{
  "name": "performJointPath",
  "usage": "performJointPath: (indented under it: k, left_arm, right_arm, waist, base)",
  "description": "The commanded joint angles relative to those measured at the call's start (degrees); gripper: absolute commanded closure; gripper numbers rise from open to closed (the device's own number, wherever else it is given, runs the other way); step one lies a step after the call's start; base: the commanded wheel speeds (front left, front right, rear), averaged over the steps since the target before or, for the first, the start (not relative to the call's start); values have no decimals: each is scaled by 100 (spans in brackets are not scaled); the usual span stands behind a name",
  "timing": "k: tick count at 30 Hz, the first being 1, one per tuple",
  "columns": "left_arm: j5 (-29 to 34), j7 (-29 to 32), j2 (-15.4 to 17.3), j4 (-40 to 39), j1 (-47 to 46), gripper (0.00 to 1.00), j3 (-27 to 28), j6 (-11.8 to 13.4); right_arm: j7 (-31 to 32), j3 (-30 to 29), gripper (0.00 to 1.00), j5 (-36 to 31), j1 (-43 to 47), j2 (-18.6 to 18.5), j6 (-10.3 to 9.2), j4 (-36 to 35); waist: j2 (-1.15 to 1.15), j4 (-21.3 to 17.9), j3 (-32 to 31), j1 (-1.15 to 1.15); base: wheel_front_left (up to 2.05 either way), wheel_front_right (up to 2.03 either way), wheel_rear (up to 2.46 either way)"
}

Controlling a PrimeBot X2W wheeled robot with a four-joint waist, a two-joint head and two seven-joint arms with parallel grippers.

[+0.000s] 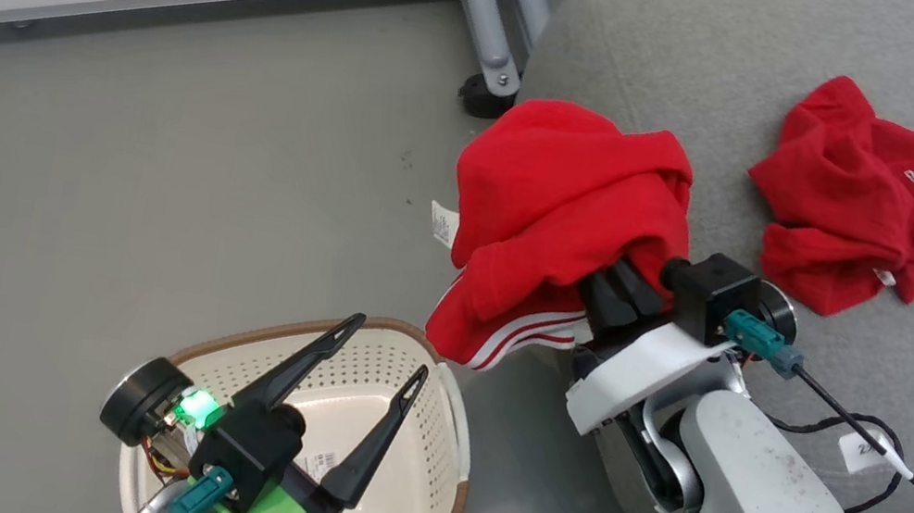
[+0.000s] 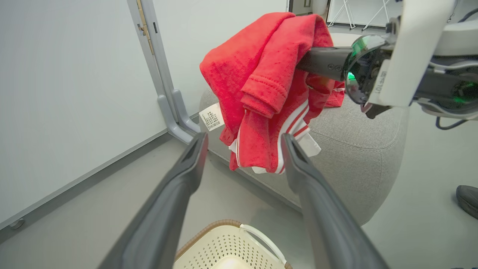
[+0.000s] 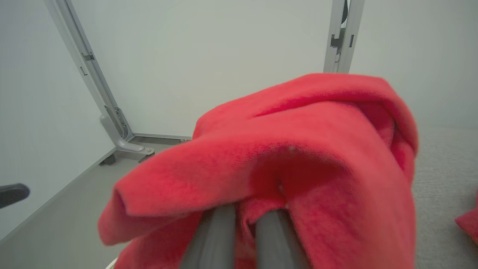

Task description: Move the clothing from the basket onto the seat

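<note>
My right gripper (image 1: pixel 613 286) is shut on a bright red garment (image 1: pixel 564 210) with white striped trim. The garment hangs over the grey seat's (image 1: pixel 733 79) left edge, draped over the fingers and hiding their tips. A white label and a white corner of fabric (image 2: pixel 310 145) dangle from it. Another red garment (image 1: pixel 872 198) lies crumpled on the seat. The cream basket (image 1: pixel 445 405) stands on the floor below, with a paper label (image 1: pixel 322 461) on its bottom and no cloth in what I see of it. Over the basket, my left gripper (image 1: pixel 389 346) hangs open and holds nothing.
A grey stand leg with a caster (image 1: pixel 491 65) rises by the seat's far left corner, in front of a pale wall. A black cable (image 1: pixel 859 431) trails from my right wrist across the seat. A dark shoe (image 2: pixel 468 200) rests on the floor beside the seat.
</note>
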Motion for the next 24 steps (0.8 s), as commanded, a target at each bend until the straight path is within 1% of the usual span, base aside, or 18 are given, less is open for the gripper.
performJointPath:
  k: [1, 7, 13, 18, 20, 24]
  left_arm:
    - [60, 81, 110, -38, -155, 0, 5, -3]
    - [80, 209, 186, -143, -255, 0, -4, -21]
    - [148, 349, 271, -285, -405, 0, -29, -35]
    - [240, 493, 323, -455, -641, 0, -88, -107]
    - [295, 538, 348, -530, -770, 0, -125, -160]
    - [391, 639, 394, -663, -1102, 0, -218, -285]
  right_arm:
    - [-40, -197, 100, -45, 115, 18, 0, -22]
    - [-57, -600, 100, -99, 232, 19, 0, -20]
    - [-52, -1151, 100, -151, 163, 59, 0, -124]
    - [-54, -1798, 100, -193, -242, -1, 0, -195]
    - [-54, -2055, 100, -211, -478, -49, 0, -162]
    - [-54, -2562, 100, -295, -1102, -293, 0, -58]
  waist:
    - [0, -823, 343, 0]
    - [0, -1253, 529, 0]
    - [0, -1453, 815, 0]
    - [0, -1369, 1201, 0]
    - [0, -1273, 1384, 0]
    - [0, -984, 1834, 0]
  base:
    - [0, 0, 0]
    - [0, 0, 0]
    - [0, 0, 0]
    - [0, 0, 0]
    - [0, 0, 0]
    - [0, 0, 0]
